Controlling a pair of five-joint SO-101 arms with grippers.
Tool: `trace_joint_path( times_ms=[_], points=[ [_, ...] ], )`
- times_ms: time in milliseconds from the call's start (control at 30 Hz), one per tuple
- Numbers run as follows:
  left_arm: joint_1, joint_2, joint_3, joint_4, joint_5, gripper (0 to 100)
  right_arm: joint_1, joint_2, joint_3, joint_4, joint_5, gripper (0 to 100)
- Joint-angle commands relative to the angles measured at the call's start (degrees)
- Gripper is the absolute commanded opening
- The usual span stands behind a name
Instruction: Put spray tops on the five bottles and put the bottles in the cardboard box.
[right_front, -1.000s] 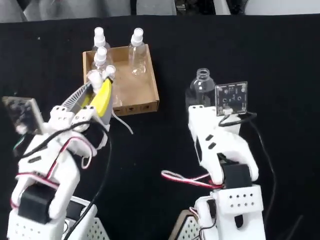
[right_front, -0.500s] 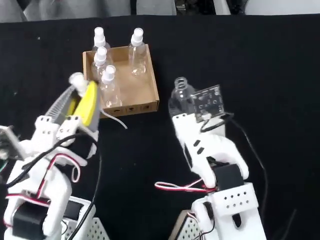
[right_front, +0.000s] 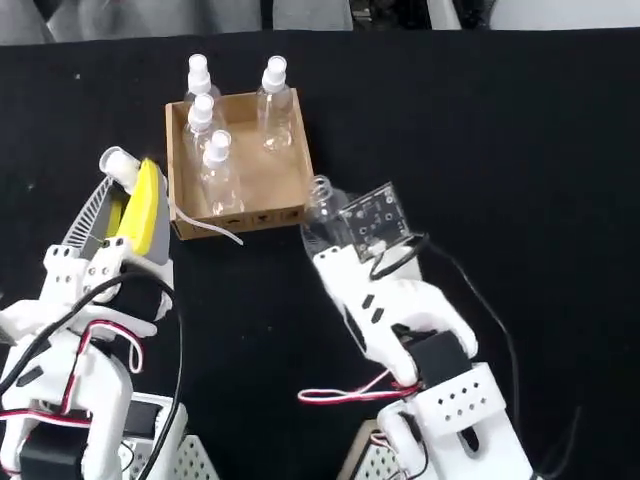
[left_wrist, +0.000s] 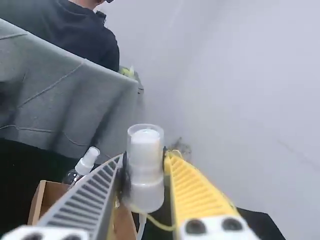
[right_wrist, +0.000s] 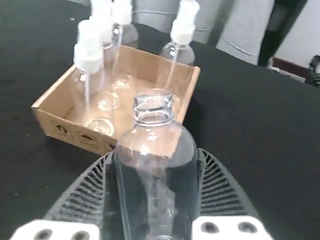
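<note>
Beside the brown cardboard box (right_front: 304, 172) of four capped clear bottles (right_front: 219, 172), the left gripper (left_wrist: 144, 161) pinches a white spray top (left_wrist: 145, 142), the right gripper (right_wrist: 154, 172) an uncapped clear plastic bottle (right_wrist: 152, 142).

left side and back of cardboard box (right_front: 309, 190) are taken up by four capped bottles (right_front: 219, 172); front-right box floor is left free. passage is left over table (right_front: 500, 130) right of box.

Four capped bottles (right_front: 218, 172) upright in cardboard box (right_front: 307, 172) — fifth bottle (right_front: 322, 212) uncapped.
</note>
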Motion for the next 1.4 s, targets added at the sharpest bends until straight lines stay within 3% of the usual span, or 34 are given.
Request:
trace_joint_path(
  times_ms=[0,233,467,633,1367],
  points=[
    [-0.57,-0.26,-0.75,-1.32,0.7,3,-2.9,-2.51,0.04,-0.18,0.53,8.5],
    [-0.92,-0.26,-0.75,-1.32,0.7,3,-8.88,-2.51,1.19,-0.26,0.62,8.7],
    [-7.25,-0.35,-1.19,-1.32,4.75,3,-14.15,-2.51,4.0,-3.43,0.7,8.7],
    [-7.96,-0.35,-1.27,-1.32,5.19,3,-17.23,-2.51,8.66,-9.32,6.33,8.5],
    [-7.52,-0.35,0.4,-1.23,5.01,3,-20.66,-2.51,9.8,-14.07,10.37,8.7]
  ],
)
